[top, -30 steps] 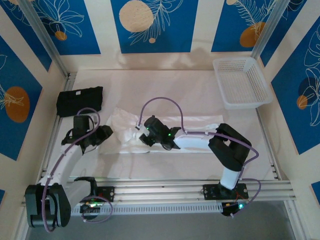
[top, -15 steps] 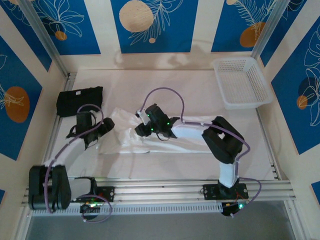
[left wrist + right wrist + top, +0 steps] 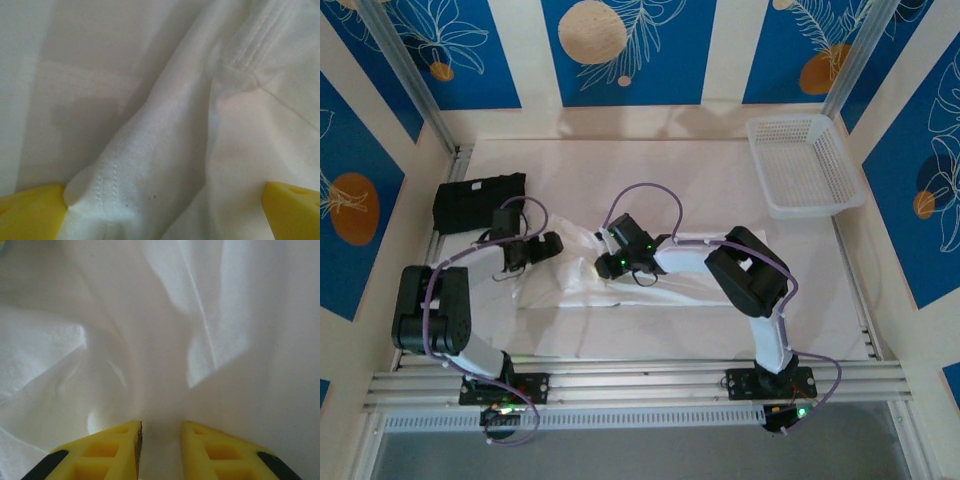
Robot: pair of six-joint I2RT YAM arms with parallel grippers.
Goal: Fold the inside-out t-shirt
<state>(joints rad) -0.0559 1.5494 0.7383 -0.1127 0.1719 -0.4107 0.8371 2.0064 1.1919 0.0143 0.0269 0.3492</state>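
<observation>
**Left arm reached out, jaws sprung wide**

Your left arm has come down and reached farther over the shirt since the earlier frame. Your left gripper (image 3: 162,207) is now standing released, its yellow fingers far apart over a stitched ridge of the inside-out t-shirt (image 3: 690,285). Your right gripper (image 3: 161,450) is holding still. Its jaws are sitting narrowly apart with white cloth gathering into the gap, and I cannot tell whether they are clamping it. The shirt is lying crumpled across the middle of the table (image 3: 720,180), with both grippers at its left end. Farther out, a black garment (image 3: 478,203) is lying near the left edge and a white basket (image 3: 802,165) is sitting at the far right corner.
</observation>
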